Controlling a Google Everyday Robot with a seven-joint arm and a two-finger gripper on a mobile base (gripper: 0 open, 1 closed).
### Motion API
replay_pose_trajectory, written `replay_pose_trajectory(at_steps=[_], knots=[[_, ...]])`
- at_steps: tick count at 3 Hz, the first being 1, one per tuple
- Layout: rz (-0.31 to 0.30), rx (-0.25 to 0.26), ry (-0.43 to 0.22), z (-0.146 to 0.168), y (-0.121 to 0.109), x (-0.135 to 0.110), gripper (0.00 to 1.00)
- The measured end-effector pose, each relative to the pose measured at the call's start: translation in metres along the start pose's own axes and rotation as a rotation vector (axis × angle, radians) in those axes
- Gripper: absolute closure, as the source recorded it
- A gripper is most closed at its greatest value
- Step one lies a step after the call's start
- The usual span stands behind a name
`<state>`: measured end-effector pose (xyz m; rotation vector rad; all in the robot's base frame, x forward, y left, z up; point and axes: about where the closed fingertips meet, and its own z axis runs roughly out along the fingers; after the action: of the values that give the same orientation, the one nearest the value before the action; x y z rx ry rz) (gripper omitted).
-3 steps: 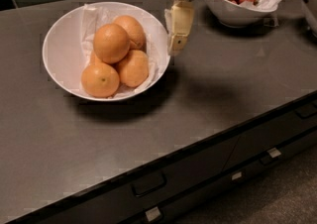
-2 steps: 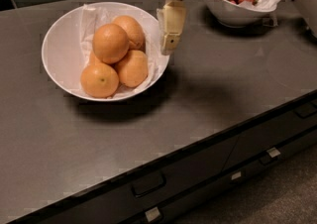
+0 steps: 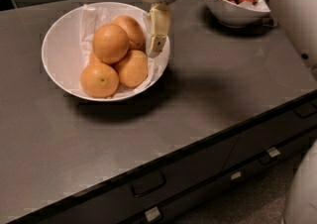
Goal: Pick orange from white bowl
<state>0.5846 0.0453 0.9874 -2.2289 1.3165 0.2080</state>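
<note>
The wide white bowl (image 3: 59,49) with crinkled paper lining sits on the dark counter at the left. Several oranges are piled in it. The biggest-looking orange (image 3: 110,43) lies on top of the pile, with no stem dot showing. Another orange (image 3: 99,80) at the front shows a small dark dot. My gripper (image 3: 157,37) hangs down from the white arm above the bowl's right rim, just right of the pile and close beside the rear orange (image 3: 132,28). It holds nothing that I can see.
A smaller, deeper white bowl (image 3: 233,12) with red fruit stands at the back right. The counter's front edge runs diagonally, with drawers and handles (image 3: 148,184) below it. My own pale arm shows at the far right.
My gripper has moved left, from beside the bowl's right edge to over its right rim, closer to the oranges. The oranges and bowls have not moved.
</note>
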Motion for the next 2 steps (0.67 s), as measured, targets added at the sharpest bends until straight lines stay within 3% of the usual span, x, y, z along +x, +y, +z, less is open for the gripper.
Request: replay_pose_trajectory(at_steps=[2], knots=[[-0.002,-0.014,-0.005,0.0066,-0.0009,-0.0024,0.00]])
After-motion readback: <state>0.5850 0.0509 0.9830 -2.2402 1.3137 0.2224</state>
